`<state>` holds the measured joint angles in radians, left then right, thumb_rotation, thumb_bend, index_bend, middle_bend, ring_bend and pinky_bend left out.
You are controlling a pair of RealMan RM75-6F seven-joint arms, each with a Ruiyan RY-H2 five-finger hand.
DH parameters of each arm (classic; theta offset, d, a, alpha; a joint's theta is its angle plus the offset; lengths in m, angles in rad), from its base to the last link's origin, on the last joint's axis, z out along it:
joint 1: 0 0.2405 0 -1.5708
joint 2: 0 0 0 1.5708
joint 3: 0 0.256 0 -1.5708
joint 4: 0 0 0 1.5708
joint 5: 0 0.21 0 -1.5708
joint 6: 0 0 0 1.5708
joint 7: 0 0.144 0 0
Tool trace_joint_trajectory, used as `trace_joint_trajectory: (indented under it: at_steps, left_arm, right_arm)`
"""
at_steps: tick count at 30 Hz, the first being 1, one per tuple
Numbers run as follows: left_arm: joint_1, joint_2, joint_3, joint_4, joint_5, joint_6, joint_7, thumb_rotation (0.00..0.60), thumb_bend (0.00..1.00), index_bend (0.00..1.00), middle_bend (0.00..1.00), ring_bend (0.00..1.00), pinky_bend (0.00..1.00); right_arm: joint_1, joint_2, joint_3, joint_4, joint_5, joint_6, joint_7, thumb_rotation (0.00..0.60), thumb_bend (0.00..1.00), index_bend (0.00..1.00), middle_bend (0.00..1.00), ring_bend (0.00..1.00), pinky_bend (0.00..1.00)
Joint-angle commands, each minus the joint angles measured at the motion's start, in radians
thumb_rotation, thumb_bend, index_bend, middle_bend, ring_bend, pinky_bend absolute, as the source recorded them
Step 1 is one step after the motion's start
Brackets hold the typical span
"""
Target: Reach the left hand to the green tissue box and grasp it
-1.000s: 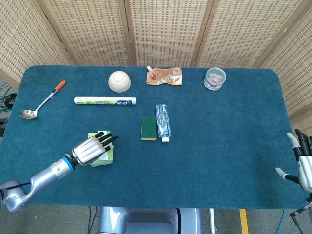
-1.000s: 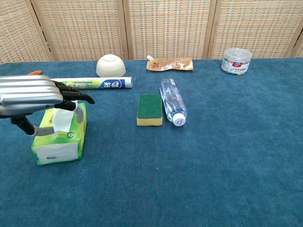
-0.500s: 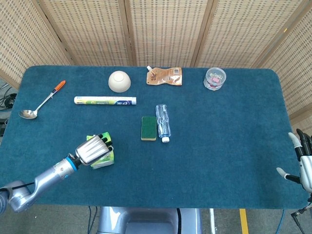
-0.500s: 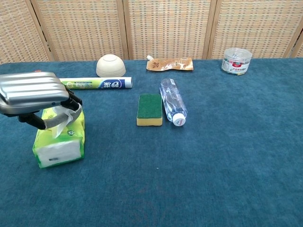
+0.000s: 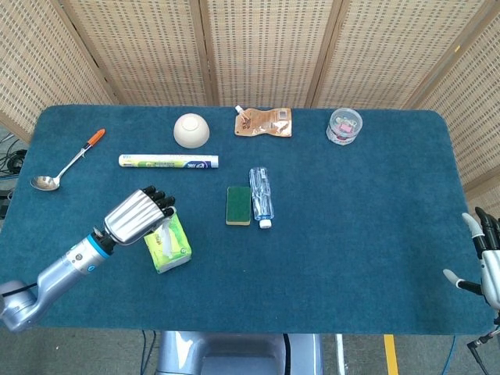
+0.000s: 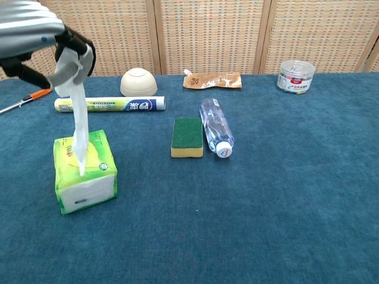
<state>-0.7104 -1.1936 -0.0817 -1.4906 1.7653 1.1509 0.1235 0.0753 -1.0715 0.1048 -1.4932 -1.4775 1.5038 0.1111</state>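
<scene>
The green tissue box (image 6: 86, 173) stands on the blue table, near the front left. My left hand (image 6: 37, 31) is raised well above it, fingers curled around a white tissue (image 6: 77, 112) that stretches from the hand down into the box's slot. In the head view the left hand (image 5: 138, 216) hangs over the box's (image 5: 171, 247) left end, apart from the box itself. My right hand (image 5: 487, 264) is held still above the table's right edge, fingers apart and holding nothing.
A green-and-yellow sponge (image 6: 187, 136) and a lying water bottle (image 6: 216, 128) sit mid-table. Behind are a long tube (image 6: 112, 105), a white bowl (image 6: 138, 82), a brown pouch (image 6: 213, 79) and a clear jar (image 6: 295, 76). A spoon (image 5: 66, 164) lies far left.
My left hand closed on the tissue at the box top, then rose, drawing a long strip of tissue out. The box shifted slightly to the right and turned.
</scene>
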Motion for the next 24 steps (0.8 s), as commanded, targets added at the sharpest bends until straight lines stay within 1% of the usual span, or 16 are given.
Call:
trace_joint_trajectory:
  at_steps: [1, 2, 6, 10, 14, 19, 21, 24]
  left_arm:
    - [-0.021, 0.027, -0.067, -0.052, -0.065, 0.011, -0.010, 0.600, 0.67, 0.77, 0.47, 0.48, 0.51]
    - [-0.026, 0.028, -0.081, -0.061, -0.082, 0.008, -0.014, 0.600, 0.67, 0.77, 0.47, 0.48, 0.51]
    - [-0.062, 0.008, -0.174, -0.086, -0.206, -0.013, -0.063, 0.600, 0.67, 0.77, 0.47, 0.48, 0.51]
    - [-0.118, -0.054, -0.276, -0.080, -0.378, -0.063, -0.121, 0.600, 0.66, 0.77, 0.47, 0.48, 0.51]
    - [-0.168, -0.122, -0.356, -0.048, -0.529, -0.098, -0.157, 0.600, 0.66, 0.77, 0.47, 0.48, 0.51]
    - [-0.223, -0.181, -0.420, -0.019, -0.684, -0.151, -0.178, 0.600, 0.66, 0.77, 0.47, 0.48, 0.51]
    - [-0.244, -0.200, -0.432, -0.002, -0.732, -0.166, -0.165, 0.600, 0.66, 0.77, 0.47, 0.48, 0.51]
    - [-0.261, -0.220, -0.439, 0.008, -0.770, -0.176, -0.159, 0.600, 0.66, 0.77, 0.47, 0.48, 0.51]
  right_arm:
    - [0.000, 0.000, 0.000, -0.001, -0.001, 0.000, -0.001, 0.600, 0.00, 0.00, 0.00, 0.00, 0.00]
    - [0.000, 0.000, -0.001, -0.001, -0.001, 0.000, -0.002, 0.600, 0.00, 0.00, 0.00, 0.00, 0.00]
    - [0.001, 0.000, -0.002, -0.001, -0.003, -0.002, -0.002, 0.600, 0.00, 0.00, 0.00, 0.00, 0.00]
    - [0.004, 0.001, -0.001, 0.000, 0.000, -0.008, 0.003, 0.600, 0.00, 0.00, 0.00, 0.00, 0.00]
    - [0.006, 0.003, 0.000, 0.002, 0.003, -0.014, 0.012, 0.600, 0.00, 0.00, 0.00, 0.00, 0.00]
    - [0.011, 0.003, 0.001, 0.006, 0.006, -0.025, 0.020, 0.600, 0.00, 0.00, 0.00, 0.00, 0.00]
    - [0.013, 0.003, 0.002, 0.009, 0.012, -0.032, 0.025, 0.600, 0.00, 0.00, 0.00, 0.00, 0.00]
    - [0.014, 0.006, 0.005, 0.012, 0.021, -0.039, 0.038, 0.600, 0.00, 0.00, 0.00, 0.00, 0.00]
